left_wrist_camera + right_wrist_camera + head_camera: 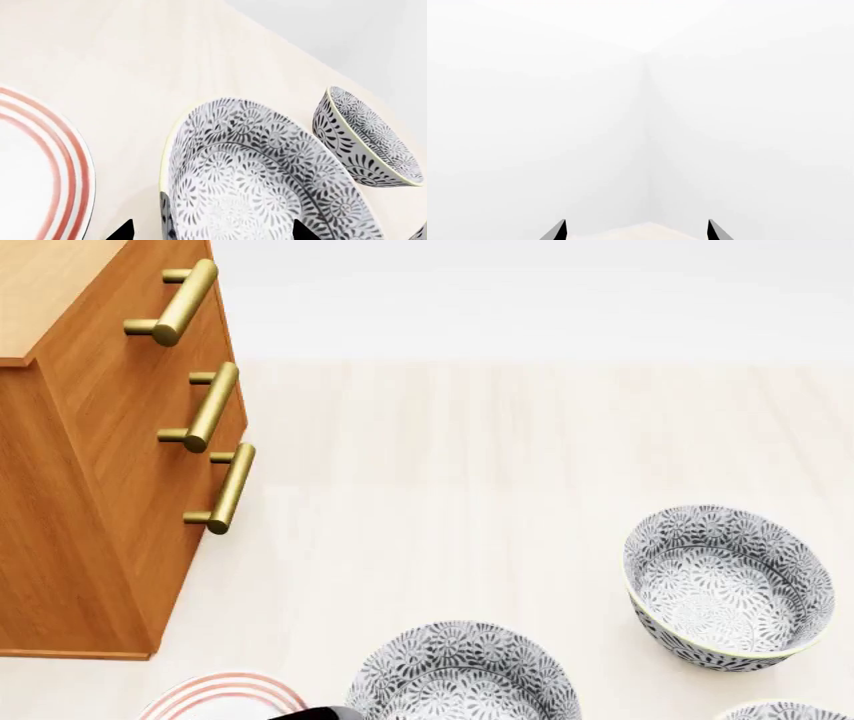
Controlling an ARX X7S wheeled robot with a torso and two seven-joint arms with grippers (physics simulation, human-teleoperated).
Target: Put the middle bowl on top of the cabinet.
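The middle bowl (465, 675), deep and white with a grey-black leaf pattern, stands on the pale tabletop at the head view's lower edge. In the left wrist view it (267, 180) fills the near field. My left gripper (213, 232) is open, with its two dark fingertips on either side of the bowl's rim and touching nothing. Only a dark sliver of this gripper (324, 713) shows in the head view. The orange-brown cabinet (94, 500) with brass handles stands at the far left, and its lighter top (54, 290) is bare. My right gripper (637, 232) is open and faces blank white walls.
A look-alike bowl (727, 585) (367, 137) stands further out to the right. The rim of another bowl (781, 710) shows at the lower right corner. A flat white plate with red rings (227, 695) (40, 175) lies just left of the middle bowl.
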